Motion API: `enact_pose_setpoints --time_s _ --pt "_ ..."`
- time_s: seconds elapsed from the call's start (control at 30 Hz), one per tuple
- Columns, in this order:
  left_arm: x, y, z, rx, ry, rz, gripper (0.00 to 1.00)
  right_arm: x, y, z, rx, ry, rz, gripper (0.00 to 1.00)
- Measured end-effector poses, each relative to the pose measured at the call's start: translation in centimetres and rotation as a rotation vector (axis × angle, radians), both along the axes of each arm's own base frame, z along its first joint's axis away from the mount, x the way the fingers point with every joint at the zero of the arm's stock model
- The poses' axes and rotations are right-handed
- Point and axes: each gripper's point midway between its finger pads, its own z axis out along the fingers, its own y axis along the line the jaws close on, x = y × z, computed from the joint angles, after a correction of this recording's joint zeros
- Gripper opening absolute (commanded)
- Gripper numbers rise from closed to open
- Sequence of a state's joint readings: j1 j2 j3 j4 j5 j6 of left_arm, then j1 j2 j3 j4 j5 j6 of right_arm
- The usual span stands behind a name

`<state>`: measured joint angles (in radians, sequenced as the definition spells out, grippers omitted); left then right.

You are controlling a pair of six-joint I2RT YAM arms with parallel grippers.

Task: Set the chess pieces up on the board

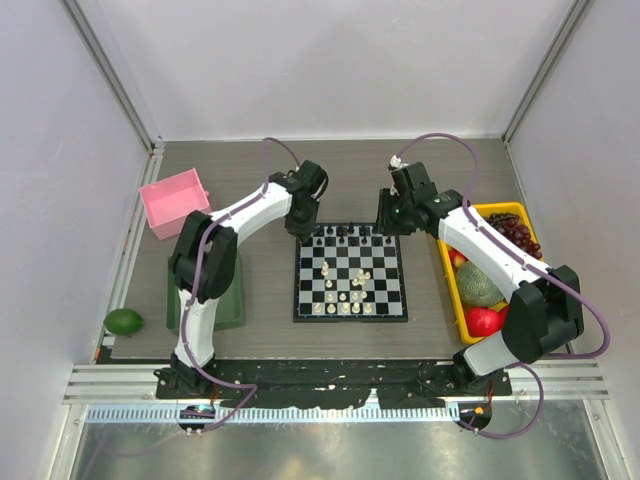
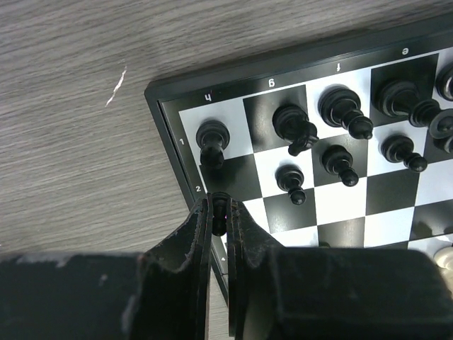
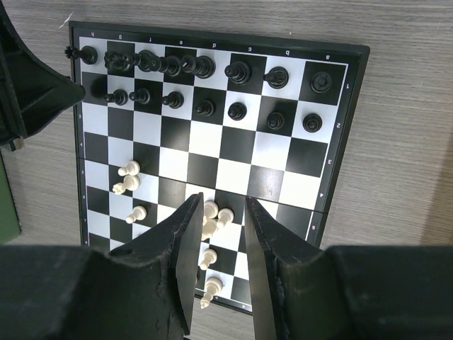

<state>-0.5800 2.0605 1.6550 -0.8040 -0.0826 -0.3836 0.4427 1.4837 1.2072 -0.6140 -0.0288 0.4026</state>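
Top external shows the board [image 1: 390, 270] lying flat in the middle of the desk [image 1: 260, 190], its edges square with the desk's near edge. The black chess pieces [image 1: 345, 235] fill the two far rows. The white chess pieces [image 1: 345, 307] are scattered loosely over the near half. Most figurines stand with their long axis upright. In the right wrist view several black ones at the left end of the far row crowd together, touching or nearly so.

The left end effector [image 2: 219, 203] hangs at the board's far-left corner. Its fingers [image 2: 202, 234] are pinched nearly together on one black piece [image 2: 219, 214]. The piece's long axis runs along the slot between them, and only its head shows. It sits over the left-edge square of the second row. Whether its base touches the board cannot be told.

The right end effector [image 3: 221, 205] hovers near the board's far-right corner, its jaws partly apart with nothing gripped.

White letters h, g, f and e run along the far border, upside down in the left wrist view. The digits 1 and 2 mark the side.

A pink bin [image 1: 160, 215] and a green tray [image 1: 232, 305] lie to the left, and a yellow tray [image 1: 497, 207] of fruit lies to the right.
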Motion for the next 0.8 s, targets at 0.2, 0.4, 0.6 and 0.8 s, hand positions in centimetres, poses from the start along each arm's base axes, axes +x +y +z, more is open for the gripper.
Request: enact_pose_setpoints --time_s 0.2,0.4,0.6,0.8 --pt "0.0 0.0 -1.1 0.011 0.019 0.000 0.06 0.0 0.0 0.0 0.002 0.001 0.003 0.36" --pt "0.4 -0.3 -1.3 0.010 0.017 0.000 0.08 -0.1 0.1 0.0 0.003 0.001 0.007 0.36" --pt "0.4 -0.4 -1.3 0.007 0.019 -0.001 0.11 -0.1 0.1 0.0 0.003 0.001 0.008 0.36" --pt "0.4 -0.5 -1.3 0.001 0.022 -0.002 0.24 -0.1 0.1 0.0 0.003 0.001 0.008 0.36"
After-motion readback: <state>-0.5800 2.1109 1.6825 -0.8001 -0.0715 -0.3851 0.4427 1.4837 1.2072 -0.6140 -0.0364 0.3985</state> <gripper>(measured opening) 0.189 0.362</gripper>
